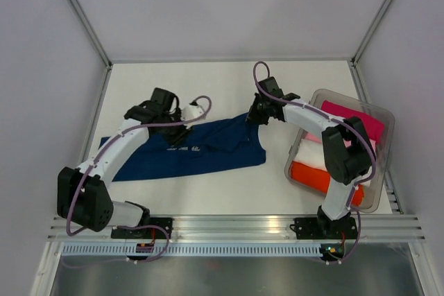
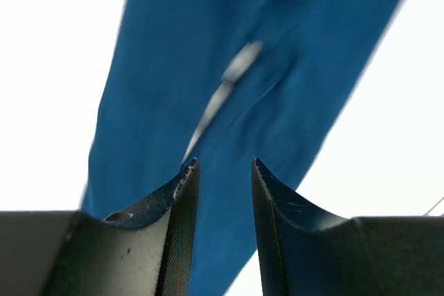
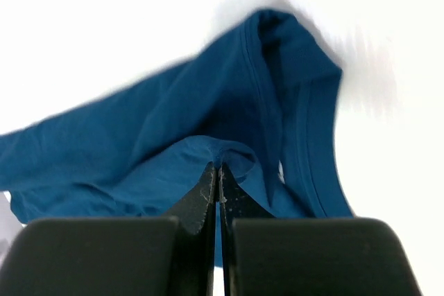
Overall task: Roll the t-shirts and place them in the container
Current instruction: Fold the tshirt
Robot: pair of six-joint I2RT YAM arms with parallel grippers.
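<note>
The navy blue t-shirt [image 1: 187,149] lies folded lengthwise in a long band across the table, its small white print [image 1: 182,150] near the middle. My right gripper [image 1: 255,117] is shut on a pinch of the shirt's cloth at its far right corner; in the right wrist view the cloth [image 3: 208,123] bunches up at the gripper's [image 3: 219,166] tips. My left gripper [image 1: 182,117] is open above the shirt's far edge near the print. In the left wrist view the gripper [image 2: 223,164] is empty, with the blue cloth [image 2: 229,74] below it.
A clear plastic bin [image 1: 378,119] stands at the right, holding folded magenta [image 1: 355,120], pink, white [image 1: 312,157] and orange [image 1: 316,177] shirts. White walls close in the table at the back and sides. A metal rail runs along the near edge.
</note>
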